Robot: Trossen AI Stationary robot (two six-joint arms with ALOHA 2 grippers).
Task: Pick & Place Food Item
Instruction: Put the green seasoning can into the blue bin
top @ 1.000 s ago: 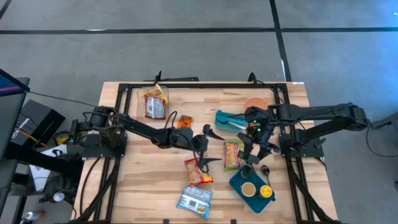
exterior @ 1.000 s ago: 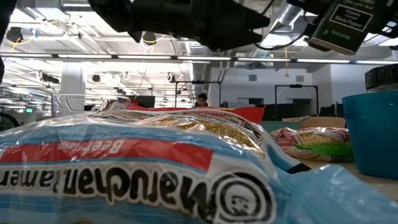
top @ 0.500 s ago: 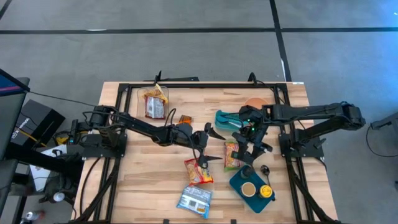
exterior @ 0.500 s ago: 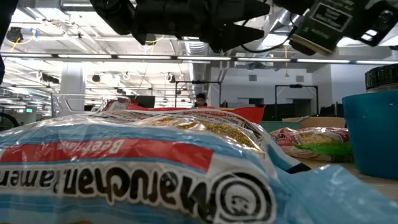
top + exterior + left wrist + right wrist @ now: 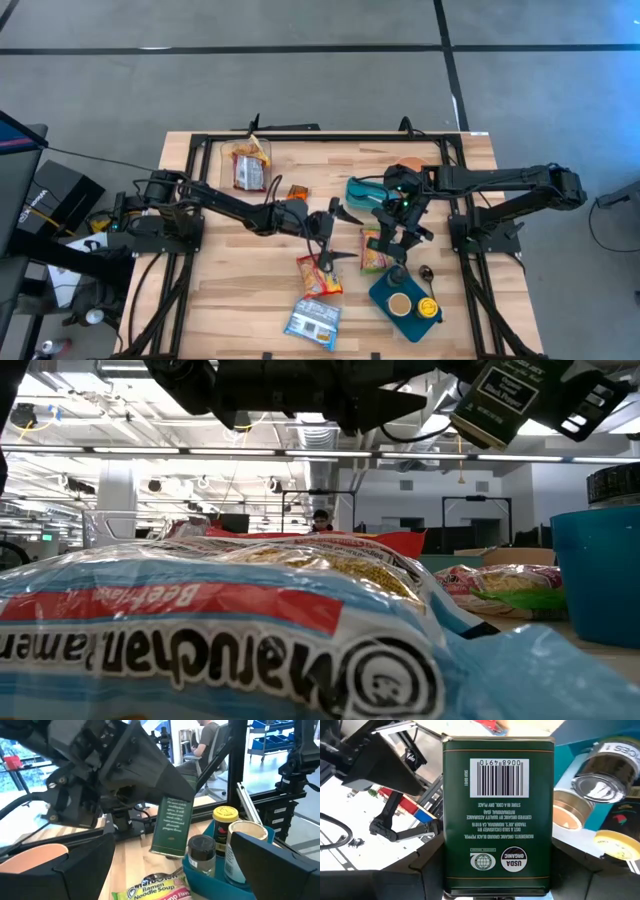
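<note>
My right gripper is shut on a dark green rectangular pepper tin, above the table between the teal tray and a green-and-red ramen packet. The tin also shows in the left wrist view and the low view. My left gripper is open and empty over the table's middle, above a red ramen packet. A blue ramen packet lies flat near the front edge. My right gripper pinches the tin between its two fingers, one on each narrow side, at the tin's upper end. The fingers come in from the side, pointing more level than down. The tin hangs below them, tilted, lifted clear of the table and tray.
The teal tray holds a black-lidded jar, a yellow-lidded jar and a tan-topped can. A spoon lies beside it. A teal bowl, an orange plate and a snack bag lie farther back.
My right gripper has moved toward the table's left and a little toward the far edge, away from the tray, carrying the green tin. The tin has tipped further.
</note>
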